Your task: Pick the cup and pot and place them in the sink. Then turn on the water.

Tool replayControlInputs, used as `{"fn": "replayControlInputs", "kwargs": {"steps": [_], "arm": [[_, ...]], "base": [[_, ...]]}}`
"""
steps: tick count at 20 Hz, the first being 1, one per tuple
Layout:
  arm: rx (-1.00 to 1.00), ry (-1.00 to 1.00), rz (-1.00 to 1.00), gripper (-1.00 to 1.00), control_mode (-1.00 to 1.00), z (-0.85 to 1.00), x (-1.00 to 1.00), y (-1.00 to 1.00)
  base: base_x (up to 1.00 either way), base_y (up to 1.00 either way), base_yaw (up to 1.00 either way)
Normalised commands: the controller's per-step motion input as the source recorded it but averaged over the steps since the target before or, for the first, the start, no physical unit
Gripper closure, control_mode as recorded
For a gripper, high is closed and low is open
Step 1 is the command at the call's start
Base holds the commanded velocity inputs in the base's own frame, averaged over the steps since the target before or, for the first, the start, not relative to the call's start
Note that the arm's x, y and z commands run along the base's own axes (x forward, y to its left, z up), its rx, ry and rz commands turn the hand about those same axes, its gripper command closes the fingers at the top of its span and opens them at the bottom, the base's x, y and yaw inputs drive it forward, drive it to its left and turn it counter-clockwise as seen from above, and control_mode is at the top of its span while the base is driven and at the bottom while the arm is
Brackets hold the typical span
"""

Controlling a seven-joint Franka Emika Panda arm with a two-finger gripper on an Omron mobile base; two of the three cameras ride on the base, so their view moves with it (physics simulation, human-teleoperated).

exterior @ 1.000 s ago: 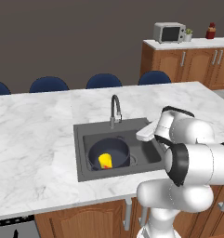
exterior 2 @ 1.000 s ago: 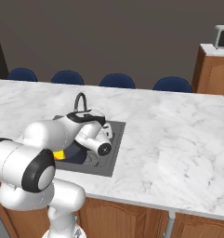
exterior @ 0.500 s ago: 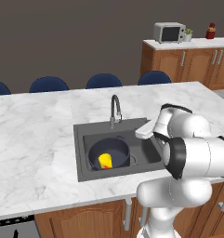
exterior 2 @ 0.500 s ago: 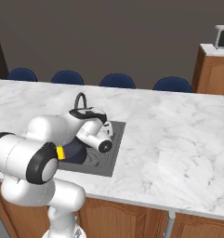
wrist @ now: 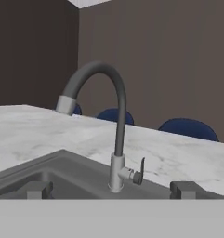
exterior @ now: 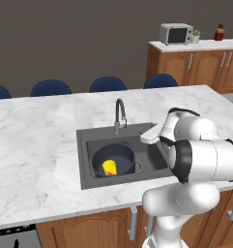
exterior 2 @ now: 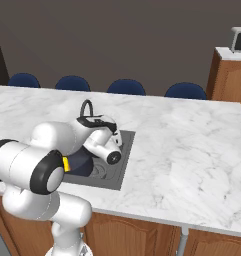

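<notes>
While the cup [exterior: 109, 167] sits in the pot [exterior: 113, 159] (both in the sink [exterior: 86, 145]), the gripper [wrist: 111, 189] faces the faucet [wrist: 114, 122], fingers spread.

The sink [exterior: 86, 145] is set into the marble counter [exterior: 36, 140]. Inside the sink, toward its left, sits the pot [exterior: 123, 154], and the cup [exterior: 109, 167] stands in the pot. The faucet [exterior: 119, 115] rises from the sink's back rim. Chairs [exterior: 108, 84] line the counter's far side behind the sink.
</notes>
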Motion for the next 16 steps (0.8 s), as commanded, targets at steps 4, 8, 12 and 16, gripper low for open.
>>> {"fn": "replayControlInputs", "kwargs": {"steps": [4, 8, 12, 16], "arm": [[0.02, -0.02, 0.0, -1.0, -1.0, -0.01, 0.02, 0.0], [0.03, -0.02, 0.0, -1.0, -1.0, -0.08, 0.0, -0.01], [0.05, -0.02, 0.0, -1.0, -1.0, -0.18, 0.0, -0.06], [0.04, 0.0, 0.0, -1.0, -1.0, -0.18, 0.0, -0.02]], "base": [[0.0, 0.0, 0.0], [0.0, 0.0, 0.0], [0.0, 0.0, 0.0], [0.0, 0.0, 0.0]]}}
